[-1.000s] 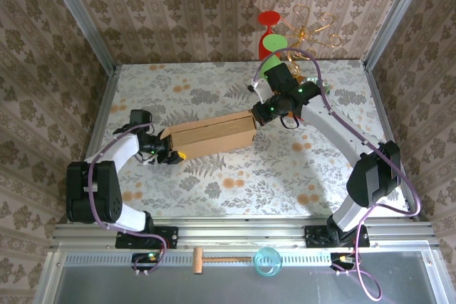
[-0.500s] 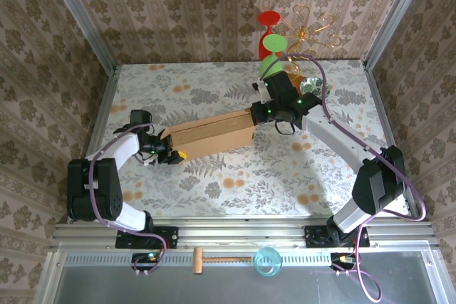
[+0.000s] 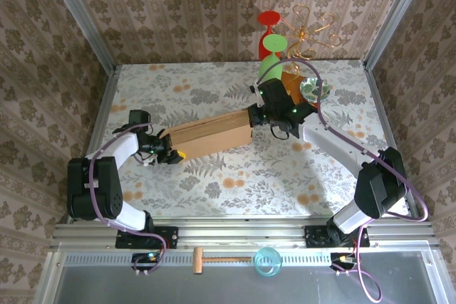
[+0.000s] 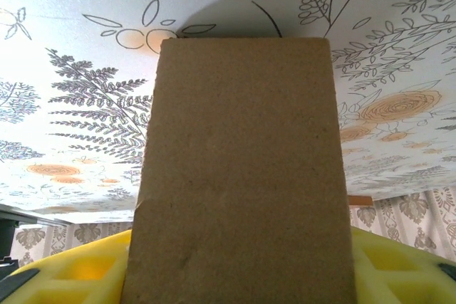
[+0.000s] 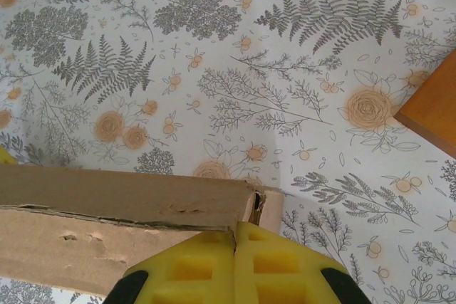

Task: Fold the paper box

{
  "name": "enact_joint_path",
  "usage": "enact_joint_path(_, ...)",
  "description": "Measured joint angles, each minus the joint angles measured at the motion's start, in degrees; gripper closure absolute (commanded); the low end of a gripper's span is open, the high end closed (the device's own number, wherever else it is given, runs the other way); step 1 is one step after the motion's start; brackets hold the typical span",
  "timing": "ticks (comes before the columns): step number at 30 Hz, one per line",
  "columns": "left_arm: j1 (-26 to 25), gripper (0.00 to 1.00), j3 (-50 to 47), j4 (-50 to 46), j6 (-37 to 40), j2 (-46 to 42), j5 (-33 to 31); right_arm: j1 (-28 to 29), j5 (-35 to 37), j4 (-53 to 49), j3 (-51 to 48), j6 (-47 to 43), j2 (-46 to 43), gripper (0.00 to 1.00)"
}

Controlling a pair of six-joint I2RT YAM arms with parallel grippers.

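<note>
Two ends held: paper box (image 3: 210,134) lies mid-table (image 3: 235,197)
Left gripper (image 3: 169,152): cardboard between pads; grip cannot be told
Right gripper (image 3: 255,115): pinched closed on box corner
Progress: seemingly folded up; final closing likely remains

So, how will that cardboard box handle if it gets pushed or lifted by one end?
The paper box likely stays fairly stiff: its long panels look flat and straight. It is probably light, being thin cardboard sheet. In the right wrist view its end shows loose, frayed layers, so flaps may spring open.
</note>
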Motion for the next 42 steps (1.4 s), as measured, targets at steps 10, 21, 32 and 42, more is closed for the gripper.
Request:
enact_joint_path(10, 2.23, 0.18, 0.00, 6.40, 4.48, 0.42, -1.22, 2.16, 4.33, 0.46, -0.87, -0.76, 0.35, 1.00)
enact_joint_path(21, 4.68, 0.06, -0.90, 4.44, 13.44, -8.02, -3.89, 2.32, 4.90, -5.29, 6.58, -1.44, 5.22, 1.00)
enact_joint_path(32, 8.72, 0.06, -1.60, -5.01, 27.98, -13.57, -8.81, 2.45, 4.81, -9.38, 11.10, -1.64, 7.91, 1.00)
enact_joint_path(42, 9.94, 0.47, 14.97, -21.14, 49.92, -16.37, -24.44, 2.47, 4.63, -11.85, 14.03, -1.66, 9.51, 1.00)
